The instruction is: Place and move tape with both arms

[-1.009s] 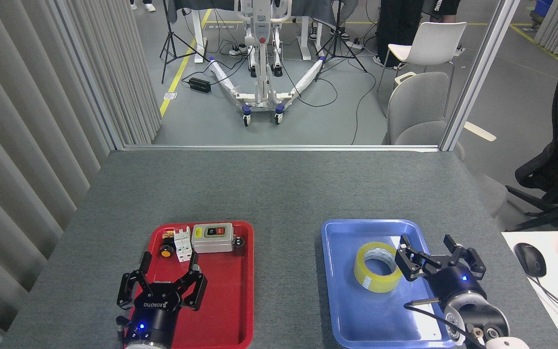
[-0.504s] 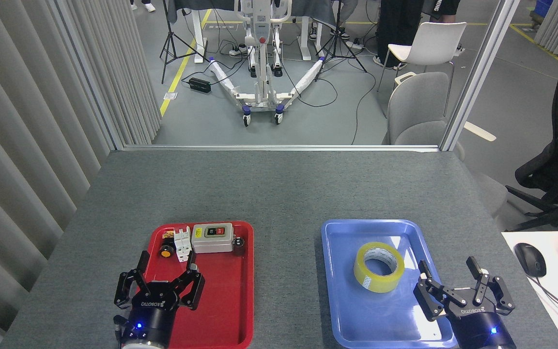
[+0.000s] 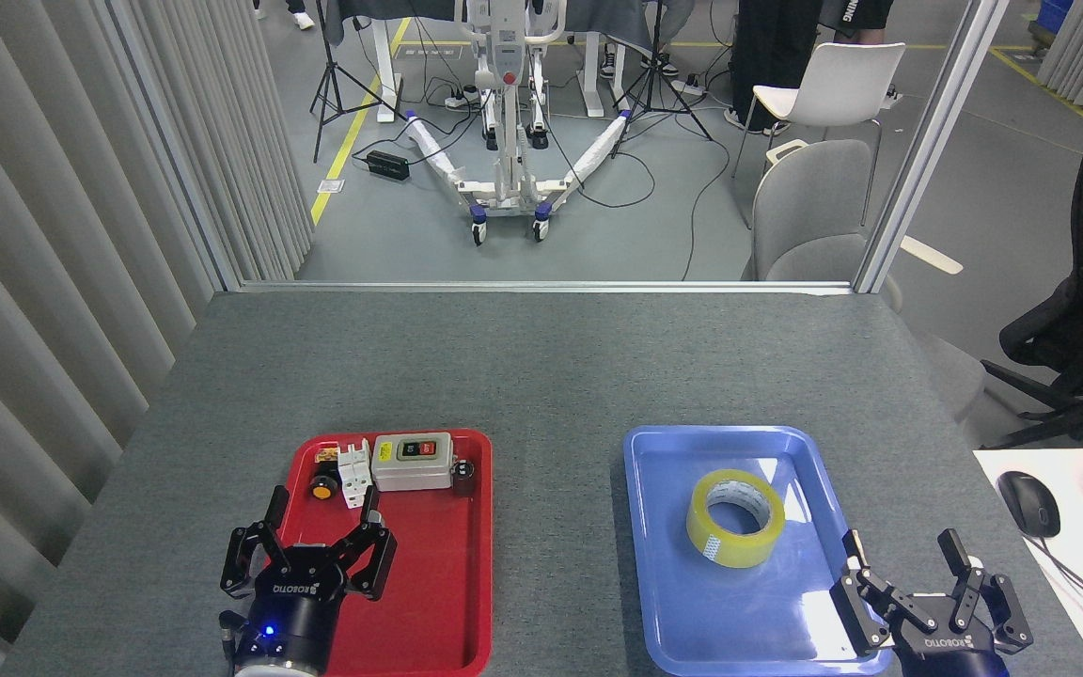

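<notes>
A grey desk [image 3: 541, 376] carries two trays side by side, well apart: a red tray [image 3: 447, 583] on the left and a blue tray [image 3: 664, 564] on the right. The left gripper [image 3: 316, 536] hovers over the near left part of the red tray, its jaws spread wide and holding nothing. The right gripper [image 3: 908, 574] sits at the near right corner of the blue tray, jaws also spread wide and empty, clear of the tape. A grey switch box [image 3: 412, 461] lies at the far end of the red tray beside a white breaker [image 3: 353, 475]. The tape [image 3: 735, 518] lies flat in the middle of the blue tray, core opening upward. A small orange-and-black knob [image 3: 321, 487] rests just left of the breaker
</notes>
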